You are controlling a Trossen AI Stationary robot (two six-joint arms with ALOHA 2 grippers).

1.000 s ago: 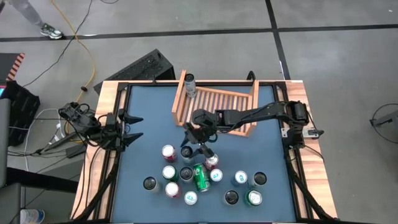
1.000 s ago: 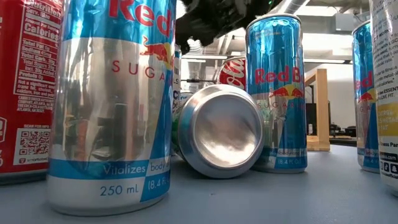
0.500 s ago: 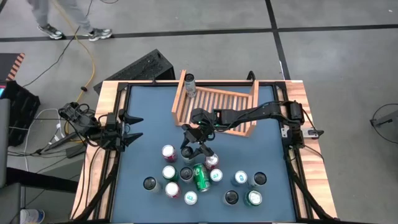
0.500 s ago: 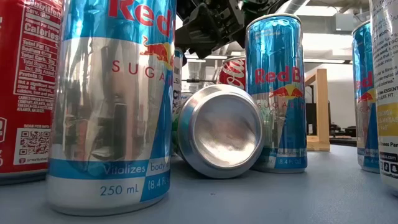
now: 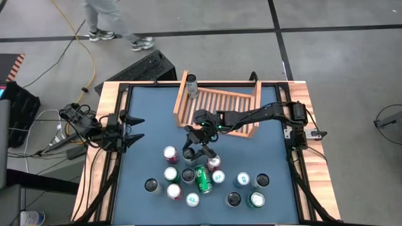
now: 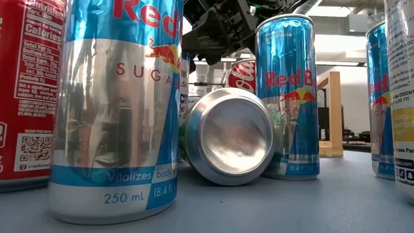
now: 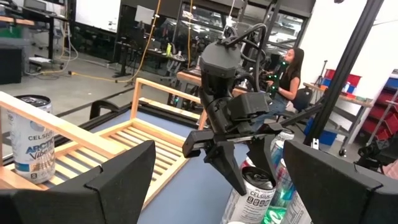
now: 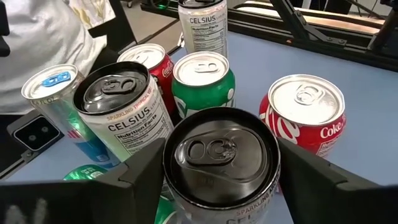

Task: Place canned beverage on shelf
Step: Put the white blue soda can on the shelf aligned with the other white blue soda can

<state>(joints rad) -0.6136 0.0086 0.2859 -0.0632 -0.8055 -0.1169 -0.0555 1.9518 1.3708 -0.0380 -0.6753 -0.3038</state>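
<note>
A black-topped Celsius can (image 8: 221,155) stands upright on the blue table among other cans, also seen in the high view (image 5: 190,153). My right gripper (image 8: 221,165) is open and comes slanting down over it, one finger on each side of its upper wall. The shelf (image 5: 217,103), a light wooden slatted tray, lies at the table's far side, behind the cluster. One white Celsius can (image 5: 191,85) stands in its far left corner. My left gripper (image 5: 135,129) waits open at the table's left edge, holding nothing. My right gripper has a finger (image 8: 146,180) close against each side of the black-topped can's upper wall (image 8: 177,186), coming from above and the far side. Whether the fingers touch the can, I cannot tell. The can stands upright with its base on the table.
Several cans crowd the chosen one: a white Celsius can (image 8: 121,106), a green can (image 8: 202,74), a red Coke can (image 8: 305,106). A green can (image 5: 204,179) lies on its side toward the near edge. A person (image 5: 116,22) walks beyond the far edge.
My right gripper has sunk a little toward the cluster of cans and now sits lower around the black-topped can. The cans have kept their places. The person beyond the far edge has walked toward the right.
</note>
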